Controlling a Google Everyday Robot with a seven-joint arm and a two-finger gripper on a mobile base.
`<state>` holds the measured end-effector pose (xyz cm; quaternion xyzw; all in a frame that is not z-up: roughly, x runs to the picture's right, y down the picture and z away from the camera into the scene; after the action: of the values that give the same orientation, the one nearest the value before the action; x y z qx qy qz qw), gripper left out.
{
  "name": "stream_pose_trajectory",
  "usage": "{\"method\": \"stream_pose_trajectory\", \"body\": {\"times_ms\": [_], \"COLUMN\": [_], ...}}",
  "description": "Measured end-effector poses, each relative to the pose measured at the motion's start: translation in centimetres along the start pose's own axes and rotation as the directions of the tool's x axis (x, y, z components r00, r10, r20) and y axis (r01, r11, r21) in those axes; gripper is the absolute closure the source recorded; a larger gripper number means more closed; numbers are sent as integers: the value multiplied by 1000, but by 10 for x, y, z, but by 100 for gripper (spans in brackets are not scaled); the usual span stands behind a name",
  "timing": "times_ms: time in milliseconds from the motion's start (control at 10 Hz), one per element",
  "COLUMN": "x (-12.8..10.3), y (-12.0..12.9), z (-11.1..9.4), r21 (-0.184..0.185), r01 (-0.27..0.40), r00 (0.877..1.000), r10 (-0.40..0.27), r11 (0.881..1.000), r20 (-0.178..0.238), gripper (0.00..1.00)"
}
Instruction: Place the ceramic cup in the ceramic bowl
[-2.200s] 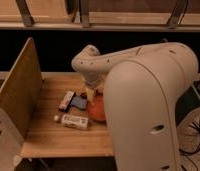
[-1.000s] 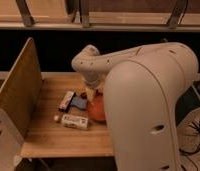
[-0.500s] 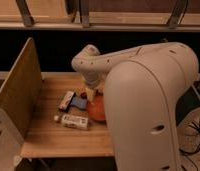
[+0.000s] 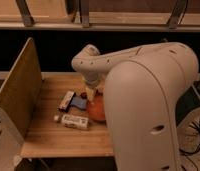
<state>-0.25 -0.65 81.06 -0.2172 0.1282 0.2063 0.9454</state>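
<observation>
nothing's budged since a moment ago, arm [image 4: 148, 95] and everything on the bench [image 4: 53, 142] sit exactly where they were. end effector [image 4: 91, 93] hangs low over the back left edge of the ceramic bowl [image 4: 96, 112], and honestly can't tell if it's apart or together from here. bowl's on the bench, its right side hidden behind the arm. just left of it there's a white box [image 4: 75, 121] lying flat, with a small box [image 4: 67, 100] and a blue thing [image 4: 79, 103] behind that. can't pick out the cup.
</observation>
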Motion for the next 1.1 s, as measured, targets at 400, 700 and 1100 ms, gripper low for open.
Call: {"method": "stream_pose_trajectory", "body": {"times_ms": [400, 700, 1100], "x": [27, 43, 40], "y": [-46, -56, -49], "z": [-11, -5, 1], "r21": [23, -18, -42], "r01": [-90, -147, -143], "r00": [996, 989, 989], "r10": [90, 147, 144], "r11": [996, 989, 989], "r20": [12, 26, 22], "gripper": [20, 20, 20]}}
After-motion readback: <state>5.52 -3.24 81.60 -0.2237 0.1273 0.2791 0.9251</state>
